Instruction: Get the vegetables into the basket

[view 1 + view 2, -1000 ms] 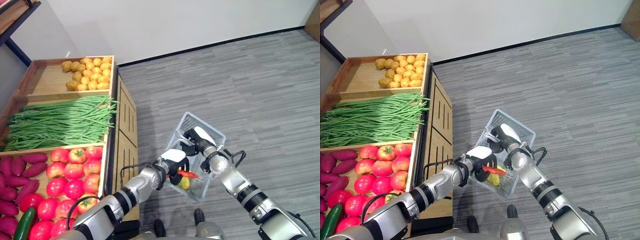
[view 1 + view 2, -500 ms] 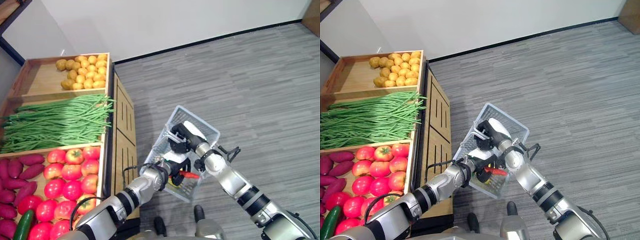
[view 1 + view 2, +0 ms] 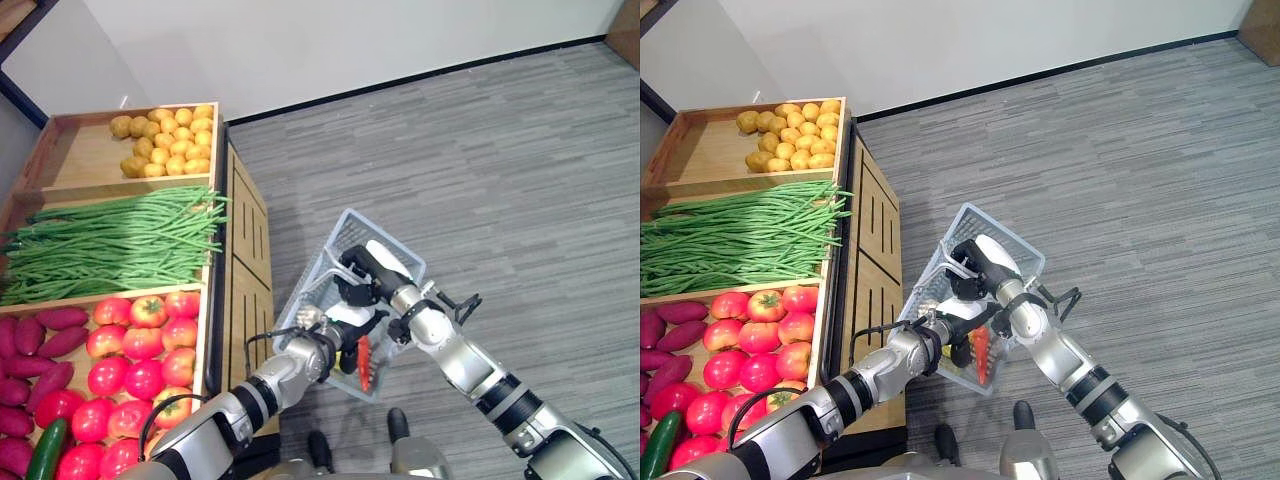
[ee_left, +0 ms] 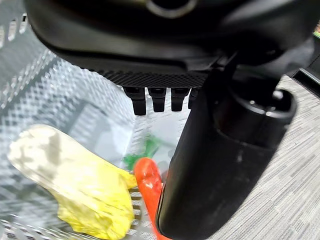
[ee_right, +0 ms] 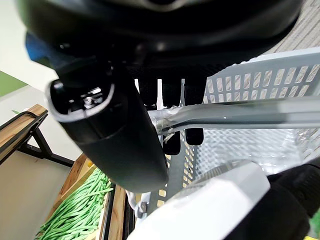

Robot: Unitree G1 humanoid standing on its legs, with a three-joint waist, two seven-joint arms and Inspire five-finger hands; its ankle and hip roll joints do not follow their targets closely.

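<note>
Head cams: pale plastic basket (image 3: 398, 262) hangs over the grey carpet floor (image 3: 520, 170), just beside the wooden produce stand (image 3: 245, 250), tilted w/ its open mouth toward the stand. Right hand (image 3: 362, 272) sits at the basket's top; in the right wrist view its fingers (image 5: 171, 112) curl round the clear handle (image 5: 235, 114), so clenched on the handle. Left hand (image 3: 345, 325) is at the basket's near edge, partly inside; the white cover on its back shows in the head cams, the fingers partly hidden by the hand itself. Left wrist view: short row of fingers (image 4: 160, 98) points straight into the basket, thumb big in the foreground, nothing gripped, so released. Red chilli pepper (image 3: 363, 362) w/ green stem stands nearly upright in the basket below that hand; can't tell if it touches the thumb, lower end cut off by the thumb in the wrist view. Yellow vegetable (image 4: 75, 185) lies on the basket's mesh floor just beside the pepper; too blurred to name. On the stand: potatoes (image 3: 170, 140) in the far bin, green beans (image 3: 110, 245) in the middle, tomatoes (image 3: 140, 355) nearest, purple sweet potatoes (image 3: 35, 345) and a cucumber (image 3: 45, 450) at the view's edge, both cut off.
</note>
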